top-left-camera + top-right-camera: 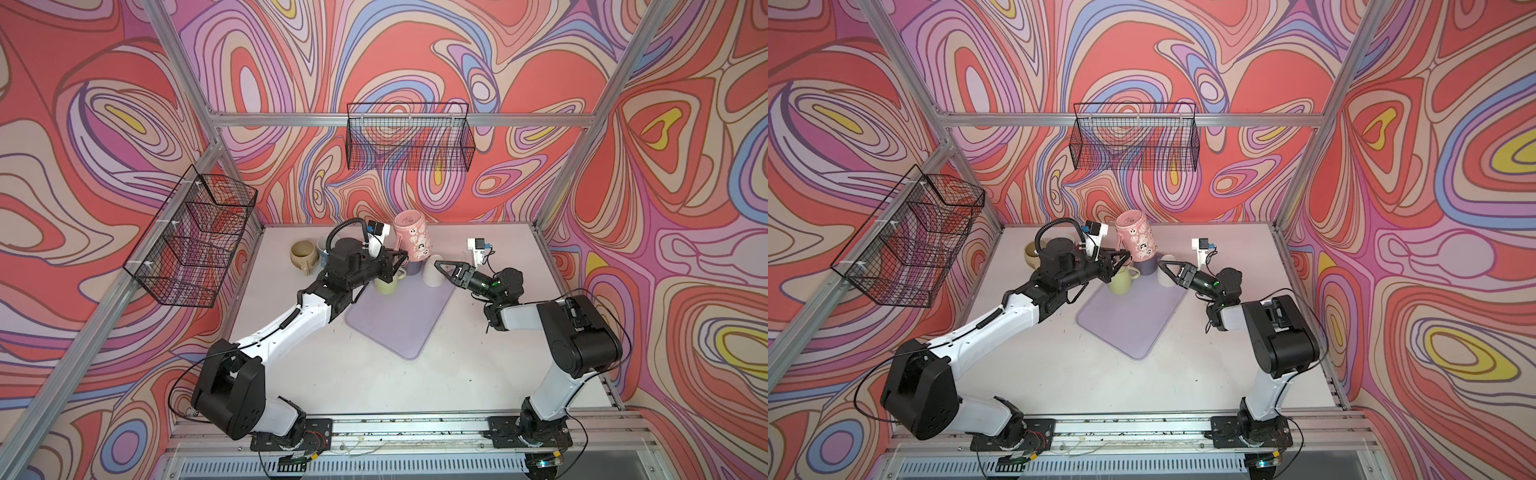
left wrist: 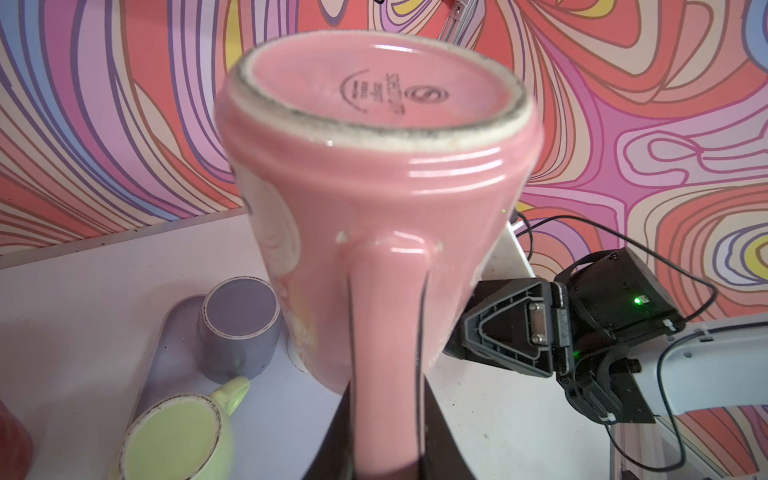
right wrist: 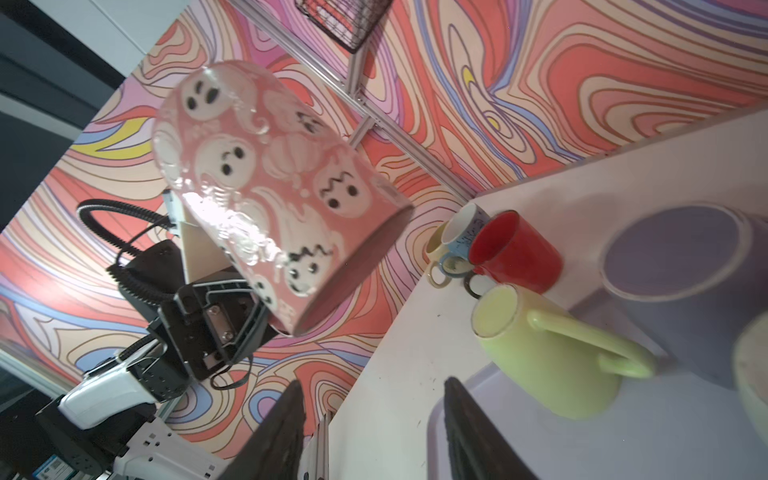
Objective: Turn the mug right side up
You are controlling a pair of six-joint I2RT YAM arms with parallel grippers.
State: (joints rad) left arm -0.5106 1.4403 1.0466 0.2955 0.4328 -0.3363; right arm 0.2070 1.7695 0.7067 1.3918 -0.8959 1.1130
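Hanging base-up, long axis near vertical, pink mug (image 1: 412, 239) in left hand (image 1: 403, 259).

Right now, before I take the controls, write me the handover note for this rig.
Left gripper: shut on the handle of the pink mug.
Right gripper: open, empty, beside the pink mug without touching it.
Position: the pink mug is lifted clear of the table and tilted, base up and mouth down.
Done: the pick-up.
Left: rotate it mouth-up, set it on the purple mat or on bare table, then release. Mind the green mug and the upside-down purple mug just below.
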